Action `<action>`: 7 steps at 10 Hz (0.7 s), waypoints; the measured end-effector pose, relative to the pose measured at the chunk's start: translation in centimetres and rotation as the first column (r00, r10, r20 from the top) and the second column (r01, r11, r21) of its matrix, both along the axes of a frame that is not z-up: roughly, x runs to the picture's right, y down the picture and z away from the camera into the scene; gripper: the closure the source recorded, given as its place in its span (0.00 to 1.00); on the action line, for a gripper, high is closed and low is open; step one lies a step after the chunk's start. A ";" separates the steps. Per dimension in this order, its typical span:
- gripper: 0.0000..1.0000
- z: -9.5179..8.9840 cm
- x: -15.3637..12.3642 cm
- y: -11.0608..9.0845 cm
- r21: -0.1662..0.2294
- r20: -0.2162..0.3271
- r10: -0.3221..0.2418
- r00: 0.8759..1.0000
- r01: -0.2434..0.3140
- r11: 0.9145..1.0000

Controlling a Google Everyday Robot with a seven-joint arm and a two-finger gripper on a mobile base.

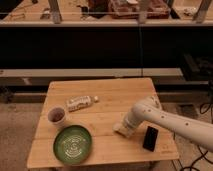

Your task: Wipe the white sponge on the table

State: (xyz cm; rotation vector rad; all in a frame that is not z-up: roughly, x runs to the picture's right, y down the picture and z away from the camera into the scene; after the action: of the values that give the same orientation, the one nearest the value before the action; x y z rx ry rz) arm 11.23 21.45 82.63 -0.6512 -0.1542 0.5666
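Note:
The light wooden table (pixel 107 90) fills the lower middle of the camera view. My white arm reaches in from the right, and the gripper (pixel 125 128) is down at the table top, right of centre. A small pale cream block, the white sponge (pixel 118 128), shows at the gripper's left tip, resting on the wood. The gripper covers part of the sponge.
A white-labelled bottle (pixel 80 103) lies on its side with a tiny white cap (pixel 95 98) beside it. A cup (pixel 56 116) stands at the left, a green plate (pixel 73 144) at the front left. A flat black object (pixel 150 138) lies right of the gripper.

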 end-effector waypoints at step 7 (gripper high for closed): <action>0.99 4.4 3.9 -5.3 0.063 -0.076 0.076 0.994 -0.071 0.995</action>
State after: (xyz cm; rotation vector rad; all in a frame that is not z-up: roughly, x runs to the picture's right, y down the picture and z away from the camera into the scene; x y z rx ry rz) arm 15.15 16.10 87.04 -0.5659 -0.1213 0.6552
